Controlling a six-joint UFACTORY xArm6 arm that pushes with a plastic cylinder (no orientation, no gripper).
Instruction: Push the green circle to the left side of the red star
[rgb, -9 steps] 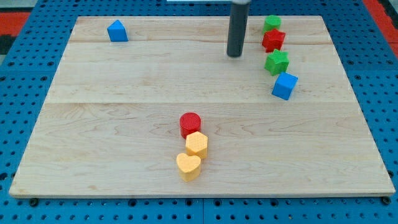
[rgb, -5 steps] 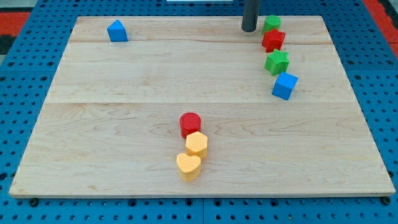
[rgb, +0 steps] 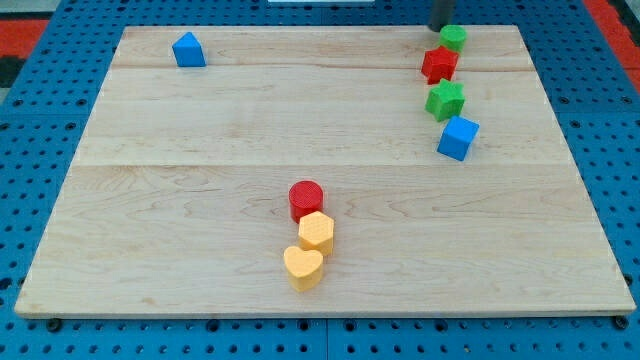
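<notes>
None of it's done: green circle (rgb: 453, 38) sits up-right of red star (rgb: 439, 64), not left; tip (rgb: 441, 29) touches the circle's upper left; no gripper to read.

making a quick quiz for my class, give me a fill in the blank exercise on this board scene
1. My tip sits at the view's top edge, just above the green ____.
2. The red star lies between the green circle and the green ____.
3. The red cylinder touches the yellow ____.
4. The yellow heart is the block nearest the view's ____.

Missing words: circle; star; hexagon; bottom
</notes>
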